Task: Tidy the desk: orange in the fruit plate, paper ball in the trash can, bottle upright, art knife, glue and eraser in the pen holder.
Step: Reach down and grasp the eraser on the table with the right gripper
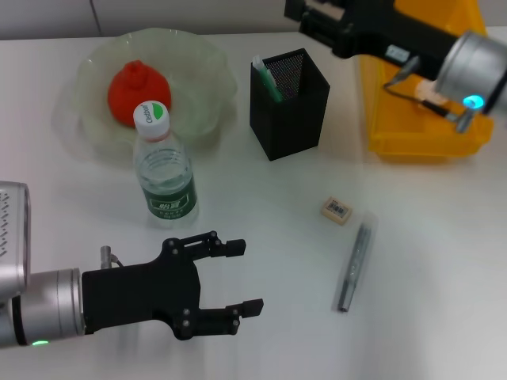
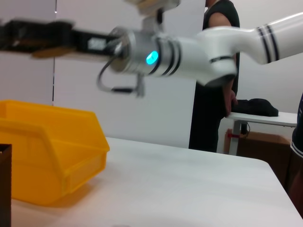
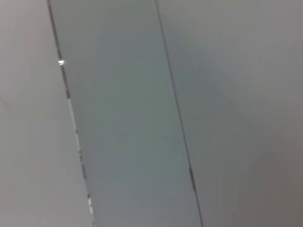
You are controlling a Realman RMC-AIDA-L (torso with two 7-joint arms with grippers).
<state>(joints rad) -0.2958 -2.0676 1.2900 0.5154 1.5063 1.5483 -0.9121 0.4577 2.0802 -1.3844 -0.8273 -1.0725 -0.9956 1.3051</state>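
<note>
A red-orange fruit [image 1: 136, 91] lies in the pale green fruit plate [image 1: 207, 59] at the back left. A clear bottle [image 1: 165, 170] with a white cap stands upright in front of the plate. The black mesh pen holder [image 1: 291, 107] holds a green-and-white glue stick [image 1: 268, 79]. The eraser [image 1: 337, 210] and the grey art knife [image 1: 354, 267] lie on the table to the right of centre. My left gripper [image 1: 245, 277] is open and empty, low over the table in front of the bottle. My right gripper [image 1: 313, 20] is raised at the back, beside the yellow bin [image 1: 420, 134]. The paper ball is in the yellow bin.
The yellow bin also shows in the left wrist view [image 2: 47, 156], with my right arm [image 2: 189, 52] above it. The white table's far edge and a person stand beyond. The right wrist view shows only a plain grey wall.
</note>
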